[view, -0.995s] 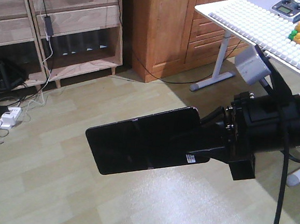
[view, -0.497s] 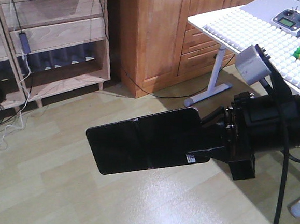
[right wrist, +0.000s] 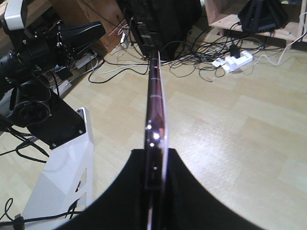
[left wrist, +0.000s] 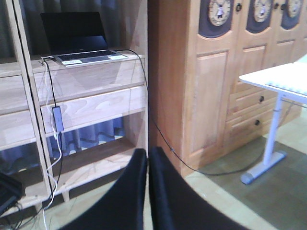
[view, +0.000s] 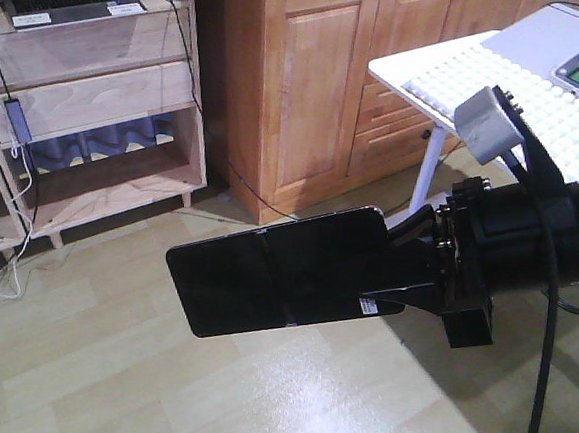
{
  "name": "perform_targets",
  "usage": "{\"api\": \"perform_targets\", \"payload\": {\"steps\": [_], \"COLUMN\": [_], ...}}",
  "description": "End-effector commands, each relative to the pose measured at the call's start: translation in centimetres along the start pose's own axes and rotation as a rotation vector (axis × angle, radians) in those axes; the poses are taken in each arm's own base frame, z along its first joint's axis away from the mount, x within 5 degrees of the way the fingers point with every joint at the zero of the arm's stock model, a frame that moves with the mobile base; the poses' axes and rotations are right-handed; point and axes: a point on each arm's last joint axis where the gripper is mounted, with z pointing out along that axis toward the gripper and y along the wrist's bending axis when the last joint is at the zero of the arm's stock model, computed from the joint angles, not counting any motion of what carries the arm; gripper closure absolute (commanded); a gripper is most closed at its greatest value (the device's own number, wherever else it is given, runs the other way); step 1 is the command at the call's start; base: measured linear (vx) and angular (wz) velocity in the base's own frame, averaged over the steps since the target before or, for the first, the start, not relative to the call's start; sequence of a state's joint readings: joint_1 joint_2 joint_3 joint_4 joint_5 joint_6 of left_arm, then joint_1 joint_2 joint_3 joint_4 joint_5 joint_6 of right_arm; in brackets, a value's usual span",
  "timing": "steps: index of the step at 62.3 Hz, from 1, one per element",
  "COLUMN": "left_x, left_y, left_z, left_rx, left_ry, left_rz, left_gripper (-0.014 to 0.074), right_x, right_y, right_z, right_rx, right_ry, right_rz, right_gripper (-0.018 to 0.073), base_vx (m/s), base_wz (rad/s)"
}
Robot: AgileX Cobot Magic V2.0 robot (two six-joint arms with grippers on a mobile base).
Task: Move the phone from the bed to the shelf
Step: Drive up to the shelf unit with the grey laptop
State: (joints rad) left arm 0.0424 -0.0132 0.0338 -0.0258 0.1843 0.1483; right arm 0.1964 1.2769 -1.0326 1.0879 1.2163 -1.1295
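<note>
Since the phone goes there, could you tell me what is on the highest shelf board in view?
An open grey laptop rests on the shelf, an adapter hanging in front; anything behind its raised screen is covered.

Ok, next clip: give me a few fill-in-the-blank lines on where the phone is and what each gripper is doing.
1. The right gripper is ___ on the phone.
2. The phone hangs above the ___, not on the shelf.
3. A grey open ___ sits on the shelf.
4. The left gripper holds ___.
Missing words: shut; floor; laptop; nothing.
</note>
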Motion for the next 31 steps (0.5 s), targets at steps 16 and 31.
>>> {"api": "perform_targets", "payload": {"steps": [16,31], "left_x": [-1.42,-1.42], "left_y": [0.16,0.16], "left_z": [-0.3,-0.3], "left_rx": [-0.01,-0.01], "left_ry": [-0.107,-0.107], "left_rz": [-0.014,-0.014], "left_gripper": [0.0595,0.0595], "right_x": [-1.24,-1.24], "right_y": [1.82,1.82], "right_z": [-0.89,-0.89], "right_rx": [-0.084,-0.084], "right_ry": [-0.069,-0.069], "right_rz": [-0.02,-0.02], "right_gripper": [0.0562,0.0562], "base_vx": [0.42,0.41], "base_wz": [0.12,0.16]}}
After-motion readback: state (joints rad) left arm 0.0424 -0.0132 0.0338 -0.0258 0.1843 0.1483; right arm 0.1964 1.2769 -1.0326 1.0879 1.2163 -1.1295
